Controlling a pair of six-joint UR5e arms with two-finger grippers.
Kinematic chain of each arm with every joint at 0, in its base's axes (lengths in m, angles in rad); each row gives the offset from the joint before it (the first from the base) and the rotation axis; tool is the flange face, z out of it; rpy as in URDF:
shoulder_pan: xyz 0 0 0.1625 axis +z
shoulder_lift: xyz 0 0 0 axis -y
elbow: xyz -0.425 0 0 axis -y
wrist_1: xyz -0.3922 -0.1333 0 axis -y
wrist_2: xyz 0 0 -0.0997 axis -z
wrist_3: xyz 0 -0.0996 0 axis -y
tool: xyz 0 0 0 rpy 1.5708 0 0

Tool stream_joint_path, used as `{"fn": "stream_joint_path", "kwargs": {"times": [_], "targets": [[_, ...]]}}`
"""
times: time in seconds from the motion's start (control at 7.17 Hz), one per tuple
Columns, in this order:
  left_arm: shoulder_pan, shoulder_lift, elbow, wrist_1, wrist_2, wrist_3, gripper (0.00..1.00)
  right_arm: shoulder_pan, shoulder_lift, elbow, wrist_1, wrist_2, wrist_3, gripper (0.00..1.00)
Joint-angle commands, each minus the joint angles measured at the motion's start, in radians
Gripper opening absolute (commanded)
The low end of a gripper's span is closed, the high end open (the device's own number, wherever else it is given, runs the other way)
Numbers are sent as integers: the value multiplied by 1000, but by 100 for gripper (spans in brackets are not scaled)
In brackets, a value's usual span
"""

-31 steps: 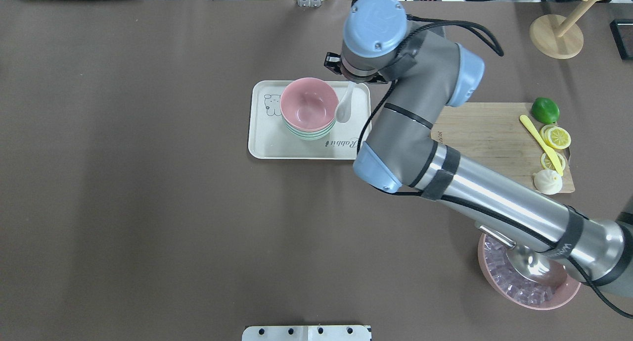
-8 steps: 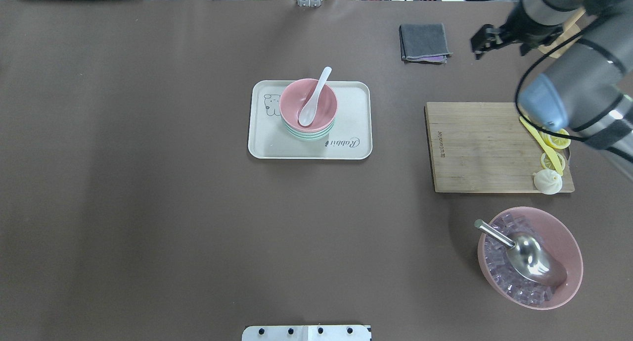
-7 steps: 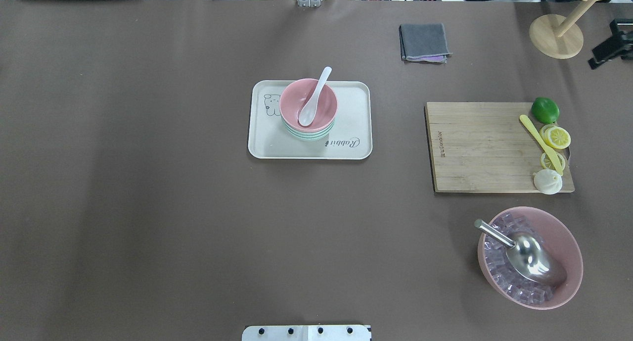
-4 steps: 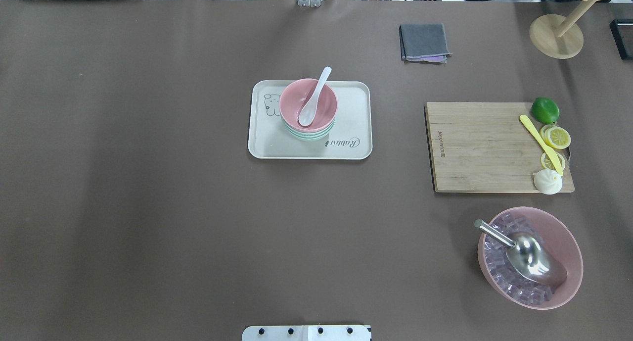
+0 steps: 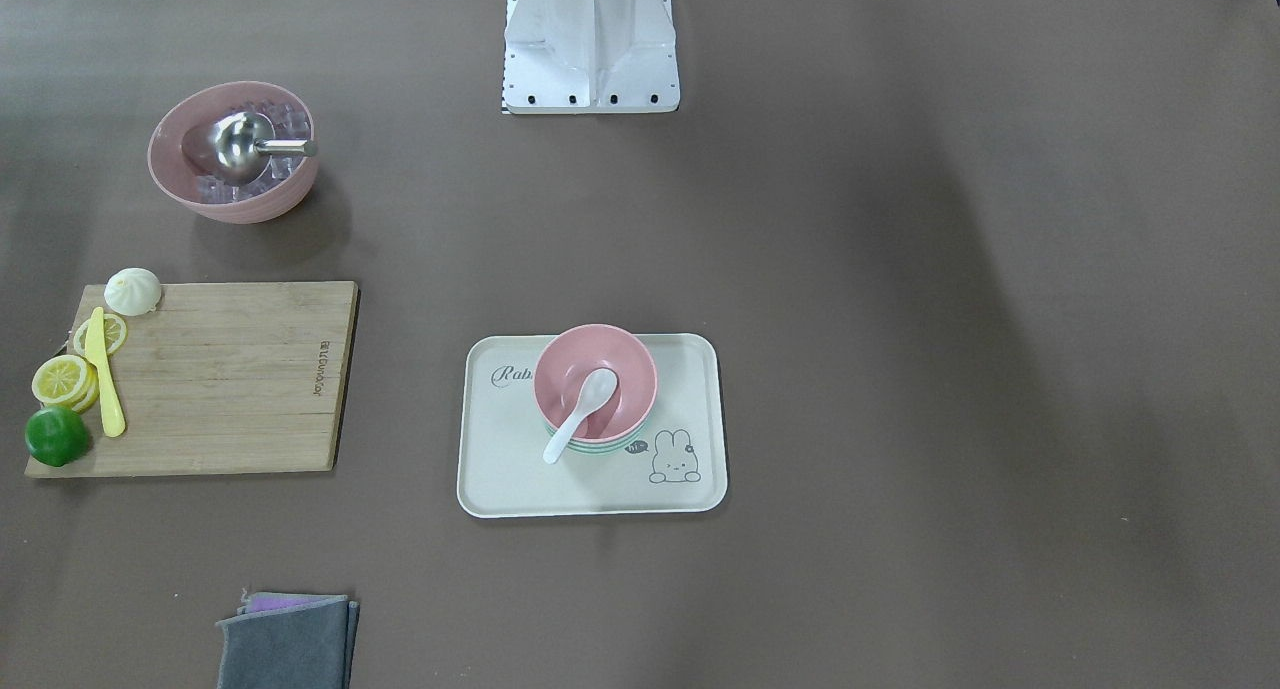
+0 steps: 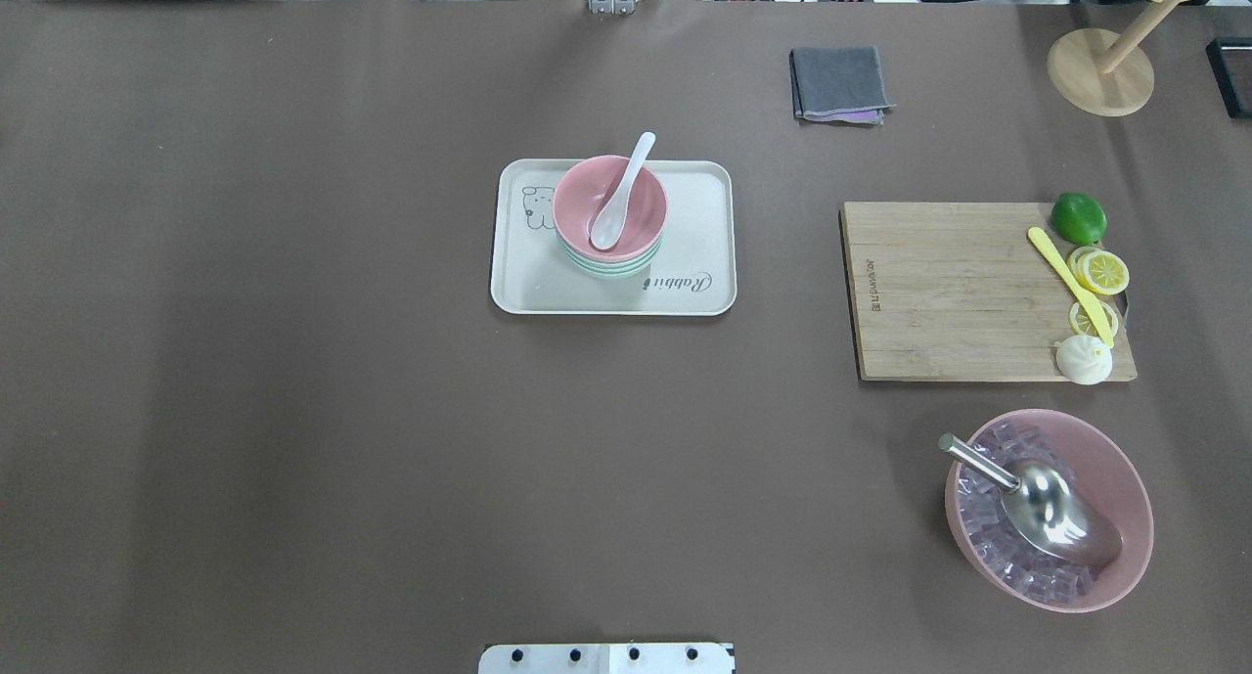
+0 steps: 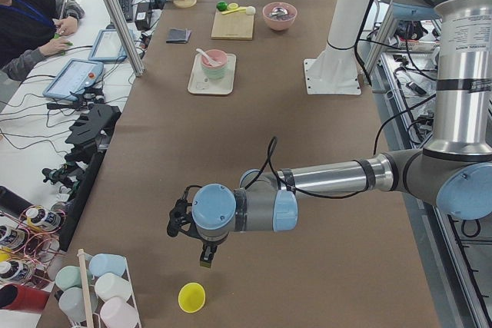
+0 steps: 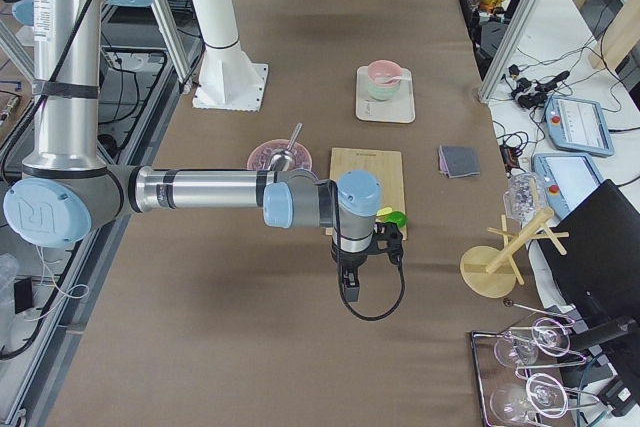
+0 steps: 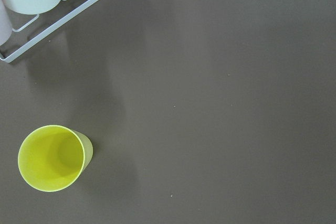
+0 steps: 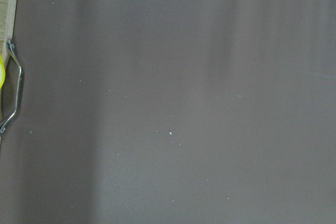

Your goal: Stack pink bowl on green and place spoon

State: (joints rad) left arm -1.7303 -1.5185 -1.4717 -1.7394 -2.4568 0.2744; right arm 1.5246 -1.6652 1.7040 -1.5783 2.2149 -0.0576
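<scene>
The pink bowl (image 6: 636, 209) sits stacked on the green bowl (image 6: 611, 267) on the cream tray (image 6: 528, 288). The white spoon (image 6: 618, 190) lies in the pink bowl with its handle over the far rim. The stack also shows in the front view: pink bowl (image 5: 630, 384), spoon (image 5: 578, 414), tray (image 5: 500, 469). My left gripper (image 7: 207, 255) hangs far off at the table's left end, over a yellow cup (image 7: 191, 297). My right gripper (image 8: 350, 292) hangs past the cutting board at the right end. I cannot tell whether either is open or shut.
A wooden cutting board (image 6: 939, 288) holds a lime (image 6: 1078, 217), lemon slices, a yellow knife and a bun. A pink bowl of ice (image 6: 1115, 469) holds a metal scoop. A grey cloth (image 6: 839, 82) and a wooden stand (image 6: 1097, 72) lie at the back.
The right arm let go of the spoon, which now lies in the pink bowl, and swung away to the right, out of the overhead view. The bowls and tray have not moved.
</scene>
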Motion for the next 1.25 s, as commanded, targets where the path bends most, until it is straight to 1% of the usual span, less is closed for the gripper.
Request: {"fn": "stream_joint_path", "kwargs": {"times": [0.0,0.14,0.28,0.42,0.7,0.84,1.12], "targets": [[0,47,104,-261,5,-4,98,0,-4,0,0,11,2,100],[2,41,116,-291,19,-9,98,0,-4,-1,0,11,2,100],[52,26,105,-188,106,-15,98,0,-4,-1,0,11,2,100],[55,-6,55,-26,114,-55,98,-1,-2,0,0,11,2,100],[51,4,-133,249,116,-57,98,-1,-4,2,0,12,2,100],[49,32,-171,264,114,-50,98,-1,-4,0,0,12,2,100],[49,35,-171,256,114,-47,98,0,-5,2,0,16,-1,100]]}}
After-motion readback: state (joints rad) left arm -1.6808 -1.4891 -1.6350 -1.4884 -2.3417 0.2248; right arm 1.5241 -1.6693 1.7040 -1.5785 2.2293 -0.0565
